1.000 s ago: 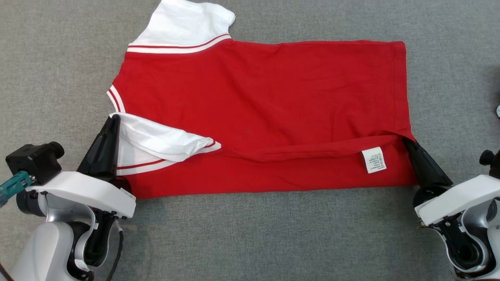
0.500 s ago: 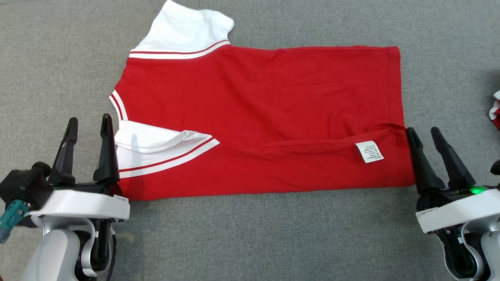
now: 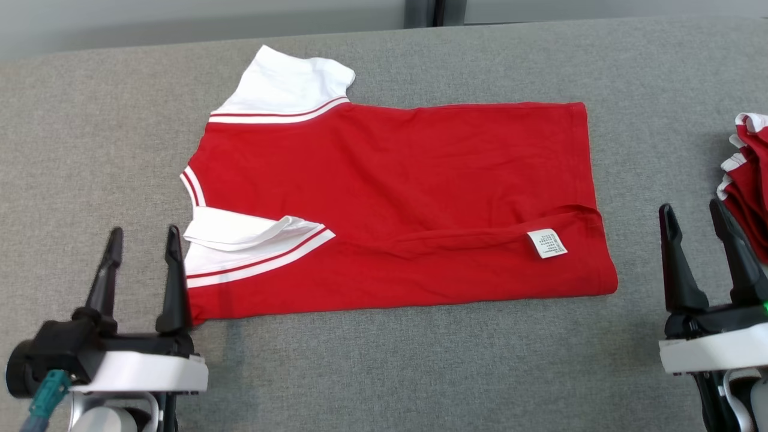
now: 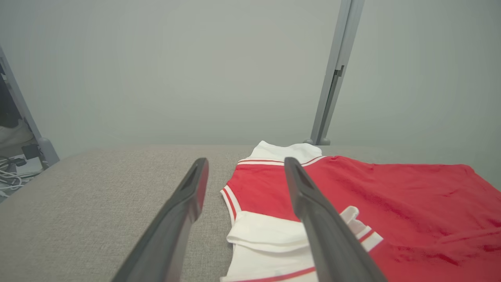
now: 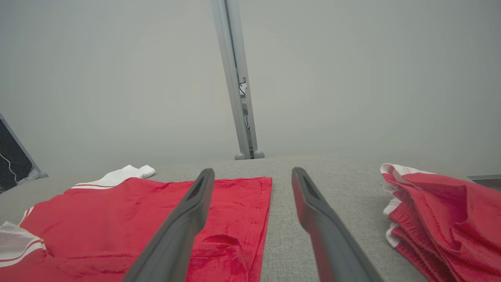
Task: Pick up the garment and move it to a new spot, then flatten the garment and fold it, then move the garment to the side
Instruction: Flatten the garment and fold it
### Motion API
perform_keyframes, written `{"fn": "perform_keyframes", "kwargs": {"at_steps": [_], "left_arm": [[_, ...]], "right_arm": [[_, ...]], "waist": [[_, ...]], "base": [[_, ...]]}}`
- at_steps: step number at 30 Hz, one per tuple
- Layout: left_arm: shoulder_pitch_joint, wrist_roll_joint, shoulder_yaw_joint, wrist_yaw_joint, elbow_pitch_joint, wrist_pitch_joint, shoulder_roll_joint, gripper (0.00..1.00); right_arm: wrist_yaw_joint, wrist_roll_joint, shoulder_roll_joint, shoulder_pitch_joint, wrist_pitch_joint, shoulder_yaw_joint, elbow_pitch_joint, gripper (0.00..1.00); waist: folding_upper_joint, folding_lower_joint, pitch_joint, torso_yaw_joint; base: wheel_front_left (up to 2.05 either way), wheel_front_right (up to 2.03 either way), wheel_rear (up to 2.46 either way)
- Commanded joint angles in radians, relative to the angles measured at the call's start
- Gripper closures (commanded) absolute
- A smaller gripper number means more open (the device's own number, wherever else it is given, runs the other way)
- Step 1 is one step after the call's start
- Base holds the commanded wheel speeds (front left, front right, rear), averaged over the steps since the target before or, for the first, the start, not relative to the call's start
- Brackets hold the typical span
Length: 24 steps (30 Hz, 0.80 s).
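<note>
The garment (image 3: pixel 396 192) is a red T-shirt with white sleeves, lying flat on the grey table with its near long edge folded over, a white care label (image 3: pixel 546 243) showing on the fold. The near sleeve (image 3: pixel 246 240) lies folded in on the red cloth. My left gripper (image 3: pixel 143 237) stands open just off the shirt's collar end, nothing between its fingers; its wrist view has the shirt (image 4: pixel 372 203) to the right of the fingers (image 4: pixel 313 211). My right gripper (image 3: pixel 692 211) is open beyond the hem end, clear of the cloth (image 5: pixel 156 219).
A pile of red and white garments (image 3: pixel 747 180) lies at the table's right edge, close beside my right gripper, also in the right wrist view (image 5: pixel 442 219). A grey upright post (image 5: pixel 238 86) and wall stand behind the table's far edge (image 3: pixel 384 30).
Both grippers, shut on the shirt's folded edge a second ago, opened, let go and drew back toward me. The camera has lifted, bringing the table's far edge and the pile into sight.
</note>
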<state>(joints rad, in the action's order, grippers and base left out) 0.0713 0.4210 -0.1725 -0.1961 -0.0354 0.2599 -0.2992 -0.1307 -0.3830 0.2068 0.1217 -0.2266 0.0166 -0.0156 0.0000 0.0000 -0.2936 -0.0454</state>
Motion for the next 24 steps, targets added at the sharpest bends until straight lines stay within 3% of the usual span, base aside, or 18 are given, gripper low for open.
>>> {"fn": "perform_keyframes", "kwargs": {"at_steps": [1, 16, 24], "left_arm": [[-0.014, -0.011, -0.005, -0.007, -0.002, 0.004, -0.006, 0.00], [-0.032, 0.019, -0.032, 0.011, 0.013, -0.043, -0.013, 0.00], [-0.026, 0.091, -0.041, 0.053, 0.137, -0.088, 0.007, 0.00]], "right_arm": [[0.000, 0.021, -0.001, -0.018, -0.008, -0.010, -0.003, 0.00], [0.000, 0.052, -0.029, -0.044, 0.012, -0.024, -0.008, 0.00], [0.000, 0.061, -0.022, -0.037, 0.044, 0.023, -0.102, 0.00]], "waist": [[0.0000, 0.0000, 0.006, 0.000], [0.0000, 0.0000, 0.017, 0.005], [0.0000, 0.0000, -0.027, 0.007]], "base": [[0.00, 0.00, 0.00], [0.00, 0.00, 0.00], [0.00, 0.00, 0.00]]}}
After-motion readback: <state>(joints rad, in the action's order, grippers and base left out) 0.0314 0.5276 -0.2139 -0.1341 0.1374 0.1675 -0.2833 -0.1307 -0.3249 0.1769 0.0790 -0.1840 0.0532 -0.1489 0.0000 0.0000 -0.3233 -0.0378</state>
